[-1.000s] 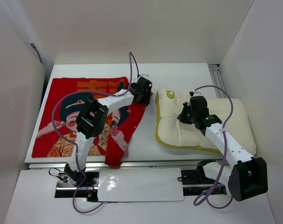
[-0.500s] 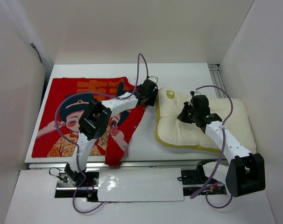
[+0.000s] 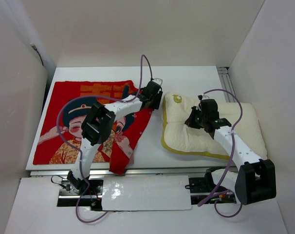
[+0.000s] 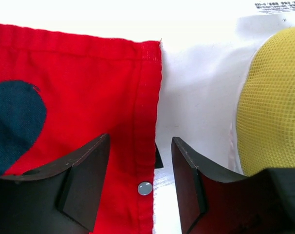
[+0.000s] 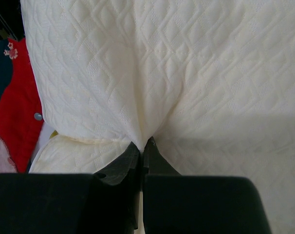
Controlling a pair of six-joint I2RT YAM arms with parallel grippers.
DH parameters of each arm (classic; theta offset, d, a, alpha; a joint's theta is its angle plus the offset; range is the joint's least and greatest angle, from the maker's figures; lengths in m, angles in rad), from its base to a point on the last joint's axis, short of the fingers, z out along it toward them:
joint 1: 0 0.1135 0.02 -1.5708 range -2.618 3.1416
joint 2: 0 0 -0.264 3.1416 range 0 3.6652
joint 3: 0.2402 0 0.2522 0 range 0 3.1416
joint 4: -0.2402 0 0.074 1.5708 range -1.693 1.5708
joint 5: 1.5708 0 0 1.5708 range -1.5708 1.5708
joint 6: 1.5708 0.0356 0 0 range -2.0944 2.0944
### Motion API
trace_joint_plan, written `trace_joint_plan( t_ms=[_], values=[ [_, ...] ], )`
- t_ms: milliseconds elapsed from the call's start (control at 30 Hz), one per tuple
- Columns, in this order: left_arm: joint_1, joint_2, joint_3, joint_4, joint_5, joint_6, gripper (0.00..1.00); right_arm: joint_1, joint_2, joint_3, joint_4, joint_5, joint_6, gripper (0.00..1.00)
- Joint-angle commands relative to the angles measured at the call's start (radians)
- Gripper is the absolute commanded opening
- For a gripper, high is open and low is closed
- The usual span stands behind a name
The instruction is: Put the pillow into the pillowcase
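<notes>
Rightward, at three o'clock on the white table (image 3: pixel 186 78), lies one cream pillow (image 3: pixel 186 139), a fold of it pinched in the right gripper's (image 3: pixel 192 120) closed jaws. One red pillowcase (image 3: pixel 64 95) spreads at nine o'clock. The left gripper's (image 4: pixel 140 141) jaws stand apart astride its hem, one snap button (image 4: pixel 144 187) between them. Two purple cables (image 3: pixel 224 91) loop over the arms.

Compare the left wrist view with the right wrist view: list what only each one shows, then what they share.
Only the left wrist view: the left gripper, jaws open, astride the stitched hem of the pillowcase, and the yellow mesh side of the pillow. Only the right wrist view: the right gripper shut, pinching a fold of the pillow's quilted cream top. Both: red pillowcase fabric with a metal snap, and the pillow beside it.
</notes>
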Motion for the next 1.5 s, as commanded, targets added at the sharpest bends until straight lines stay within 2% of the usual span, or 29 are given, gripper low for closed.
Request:
trace_joint_plan(
  t_ms=[0,100,167,200,233,300,333,567,867,1000,1100,1233,1367,1467],
  values=[
    [-0.002,0.028,0.03,0.035,0.019,0.012,0.65,-0.021,-0.001,0.01,0.058,0.046,-0.021,0.0],
    [-0.002,0.028,0.021,0.035,0.02,0.012,0.64,-0.021,-0.001,0.01,0.058,0.046,-0.021,0.0],
    [-0.002,0.028,0.021,0.035,-0.009,0.012,0.52,-0.021,-0.001,0.01,0.058,0.046,-0.021,0.0],
    [-0.002,0.028,0.021,0.026,-0.039,-0.006,0.44,-0.021,-0.001,0.001,0.058,0.046,-0.021,0.0],
    [-0.002,0.028,0.033,0.014,-0.056,-0.017,0.22,-0.021,-0.001,0.001,0.058,0.037,-0.021,0.0],
    [0.007,0.019,0.044,0.003,-0.091,-0.035,0.05,-0.021,-0.001,0.001,0.058,0.037,-0.021,0.0],
    [0.007,0.008,0.044,-0.006,-0.092,-0.048,0.0,-0.021,-0.001,0.001,0.058,0.037,-0.021,0.0],
    [0.036,-0.087,0.044,-0.017,-0.055,-0.058,0.0,0.023,-0.044,-0.019,0.058,-0.038,-0.071,0.0],
    [0.118,-0.133,0.24,-0.216,0.223,0.007,0.0,0.179,-0.191,-0.029,0.124,-0.18,-0.16,0.0],
    [0.118,-0.133,0.26,-0.266,0.259,0.043,0.0,0.235,-0.182,-0.003,0.136,-0.138,-0.169,0.0],
    [0.127,-0.159,0.26,-0.293,0.28,0.052,0.0,0.269,-0.11,0.025,0.127,-0.097,-0.169,0.0],
    [0.15,-0.219,0.251,-0.327,0.339,0.066,0.0,0.294,-0.062,0.037,0.104,0.023,-0.169,0.0],
    [0.15,-0.268,0.21,-0.339,0.352,0.1,0.0,0.314,-0.027,0.037,0.11,0.012,-0.18,0.0],
    [0.168,-0.279,0.254,-0.377,0.373,0.118,0.0,0.353,-0.027,0.037,0.13,0.003,-0.189,0.0]
  ],
)
